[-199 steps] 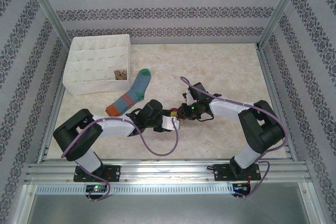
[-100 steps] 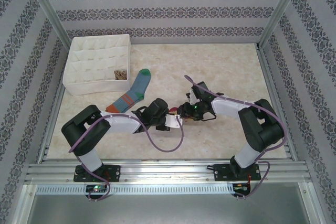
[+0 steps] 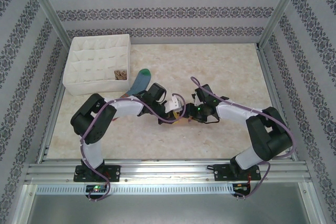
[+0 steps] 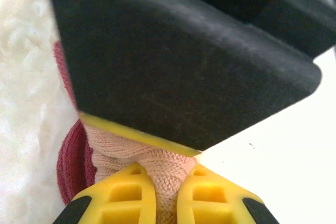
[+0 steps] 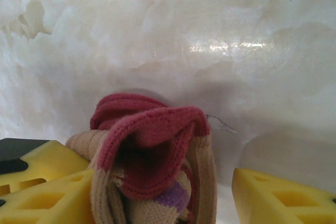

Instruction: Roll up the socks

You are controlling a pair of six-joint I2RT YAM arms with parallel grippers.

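The tan sock [image 3: 183, 116] with the maroon cuff is bunched into a roll mid-table between both grippers. My left gripper [image 3: 177, 111] is shut on it. In the left wrist view the yellow fingertips [image 4: 131, 198] pinch a fold of its tan knit [image 4: 115, 150]. A black finger [image 4: 173, 61] of the other gripper looms just above. My right gripper [image 5: 157, 182] is open around the roll [image 5: 152, 145], which leans on its left finger with a gap to the right one. The blue sock [image 3: 139, 80] lies flat behind my left arm, partly covered by it.
A white quilted box [image 3: 79, 85] with small compartments stands at the back left. An argyle sock [image 3: 121, 73] sits in one of its near compartments. Patterned walls and metal rails [image 3: 270, 85] enclose the marbled tabletop [image 3: 226, 72].
My left gripper closed on the tan sock and moved right and back, its arm now covering part of the blue sock. My right gripper opened and shifted slightly right.
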